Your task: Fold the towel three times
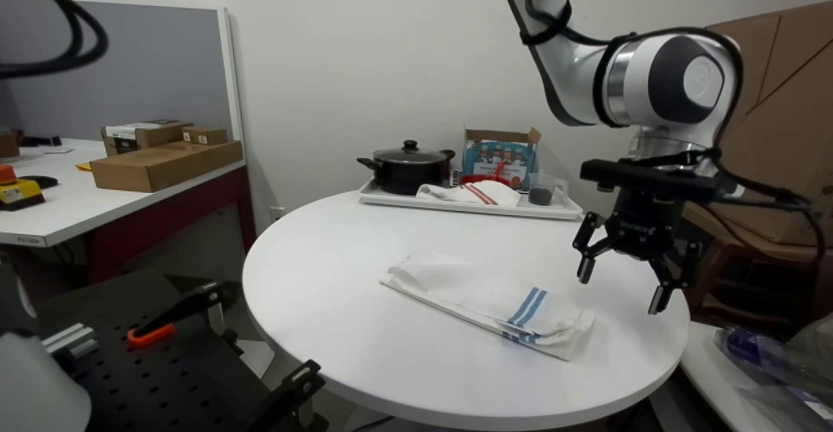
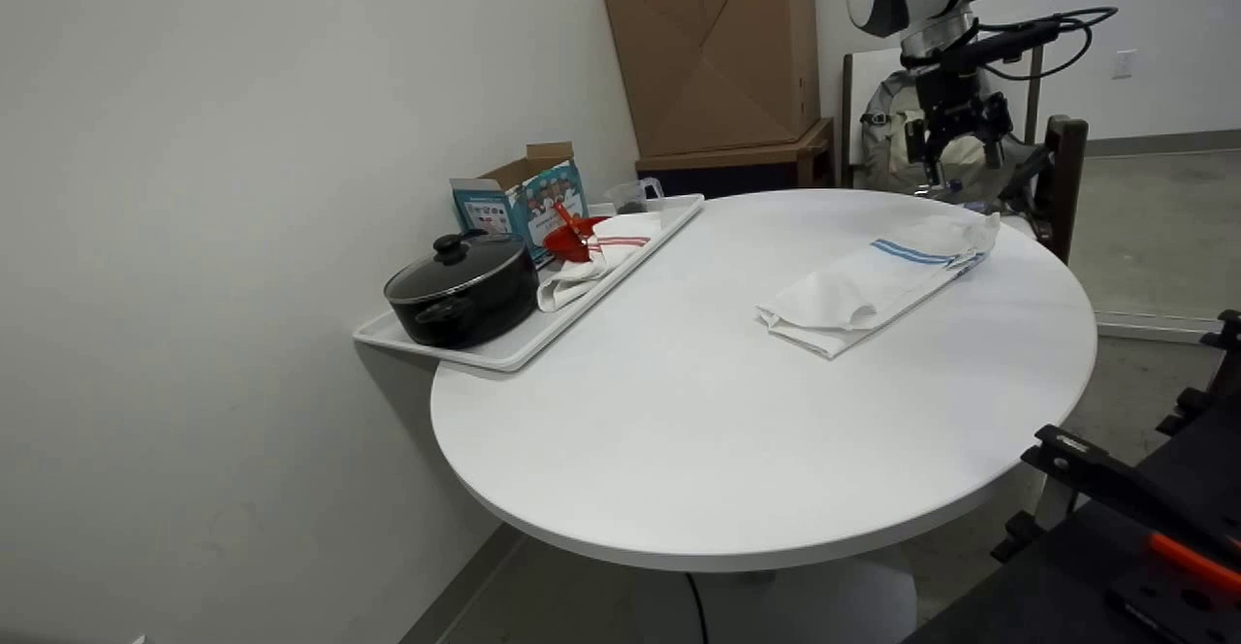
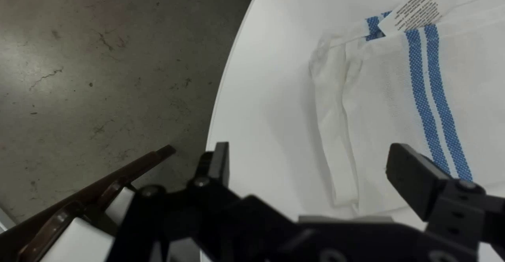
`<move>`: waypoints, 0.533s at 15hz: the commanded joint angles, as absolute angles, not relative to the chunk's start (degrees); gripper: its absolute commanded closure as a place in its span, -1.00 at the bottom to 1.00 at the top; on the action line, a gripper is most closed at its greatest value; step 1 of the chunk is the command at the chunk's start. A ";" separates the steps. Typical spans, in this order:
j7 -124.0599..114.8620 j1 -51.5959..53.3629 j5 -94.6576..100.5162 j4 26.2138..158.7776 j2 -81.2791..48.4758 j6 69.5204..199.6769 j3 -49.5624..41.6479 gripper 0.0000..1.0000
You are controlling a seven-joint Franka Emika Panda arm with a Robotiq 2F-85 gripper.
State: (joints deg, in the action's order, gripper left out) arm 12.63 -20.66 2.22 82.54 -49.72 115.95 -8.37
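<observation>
A white towel with two blue stripes (image 1: 468, 297) lies folded in a long strip on the round white table (image 1: 306, 282). It also shows in an exterior view (image 2: 873, 280) and in the wrist view (image 3: 382, 108), where its short end has a rolled edge and a printed label sticks out by the stripes. My gripper (image 1: 621, 291) is open with nothing between its fingers. It hangs above the table beside the towel's striped end, apart from it. In the wrist view the gripper (image 3: 309, 155) has one finger over the table edge and one over the towel.
A white tray (image 1: 390, 199) at the table's back by the wall holds a black lidded pot (image 1: 410, 168), a red-striped cloth (image 1: 478, 192), a red item, a blue box (image 1: 500, 159) and a clear measuring cup (image 1: 541, 190). Large cardboard boxes (image 2: 717, 52) and a chair (image 2: 1062, 178) stand beyond the table.
</observation>
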 commanded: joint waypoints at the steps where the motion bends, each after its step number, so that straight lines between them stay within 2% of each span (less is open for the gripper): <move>1: 11.67 -20.19 1.71 80.83 -52.76 117.19 -7.79 -1.00; 8: 11.94 -19.47 1.76 78.30 -56.93 117.17 -6.74 -1.00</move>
State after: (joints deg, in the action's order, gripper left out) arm 12.43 -19.82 2.19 80.91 -54.61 117.06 -6.87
